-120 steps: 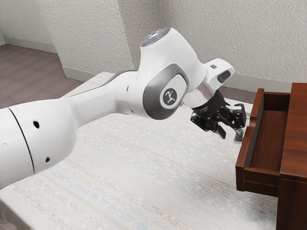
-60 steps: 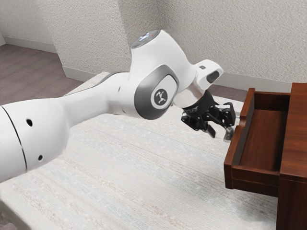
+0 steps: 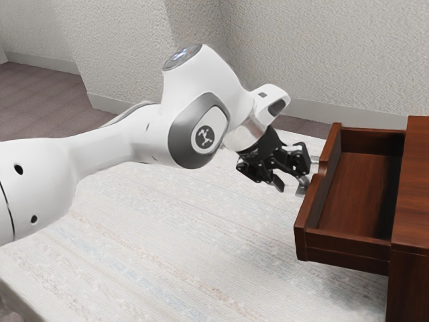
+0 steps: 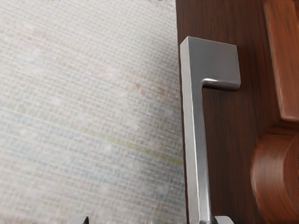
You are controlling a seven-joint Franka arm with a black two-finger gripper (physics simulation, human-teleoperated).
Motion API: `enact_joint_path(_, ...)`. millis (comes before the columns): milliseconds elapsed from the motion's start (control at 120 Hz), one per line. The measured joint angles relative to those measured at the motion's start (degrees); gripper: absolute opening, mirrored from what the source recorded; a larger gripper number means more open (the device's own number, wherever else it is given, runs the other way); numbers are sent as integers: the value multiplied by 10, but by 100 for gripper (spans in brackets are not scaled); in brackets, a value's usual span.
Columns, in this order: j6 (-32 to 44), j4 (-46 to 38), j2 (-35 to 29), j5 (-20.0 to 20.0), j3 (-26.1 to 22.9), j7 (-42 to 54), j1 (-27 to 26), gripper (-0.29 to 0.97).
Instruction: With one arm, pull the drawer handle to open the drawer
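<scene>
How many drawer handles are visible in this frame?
1. A silver bar handle is mounted on the front of the open drawer, right at the gripper. The cabinet runs out of frame below, so further handles may be hidden.

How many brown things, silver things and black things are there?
Brown: 2, the open brown wooden drawer and the brown wooden cabinet
Silver: 1, the silver metal bar handle
Black: 1, the black two-finger pincer
Total: 4

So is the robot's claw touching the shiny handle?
Touching. In the wrist view one fingertip sits right against the handle, hooked behind its bar on the drawer side; the other fingertip stands clear.
</scene>
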Motion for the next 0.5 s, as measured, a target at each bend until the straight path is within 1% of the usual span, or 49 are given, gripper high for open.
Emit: enact_joint_path(500, 13, -43, -32, 8, 0, -3, 19, 29)
